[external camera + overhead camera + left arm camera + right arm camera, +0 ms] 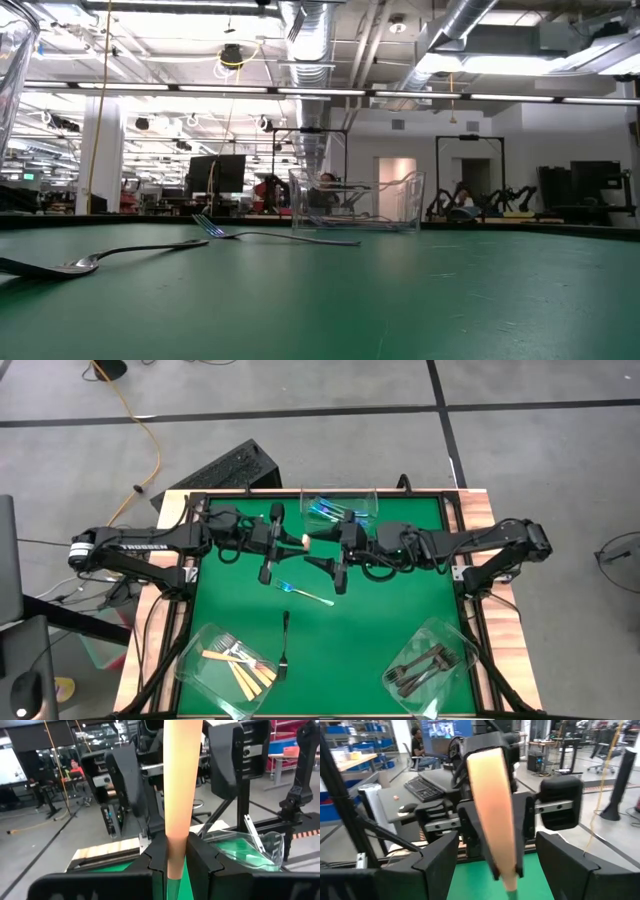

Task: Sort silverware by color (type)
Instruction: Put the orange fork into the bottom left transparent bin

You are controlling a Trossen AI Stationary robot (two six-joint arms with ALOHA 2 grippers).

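left gripper (pixel 305 541): mid-air above green worktop (pixel 380 610), jaws clenched on tan-handled slim fork (pixel 181 795)
right gripper (pixel 322 543): facing left gripper, jaws released either side of tan handle
silver-handled fork (pixel 308 594): loose mid-worktop
dark grey metal fork (pixel 285 645): loose, near front-left clear plastic tub (pixel 200 665) holding tan forks

The tan-handled fork's (pixel 181 795) tines are hidden below the left gripper's (pixel 177 857) fingers, cut off by the edge.

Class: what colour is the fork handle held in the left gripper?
Tan fork handle, clearest in the left wrist view.
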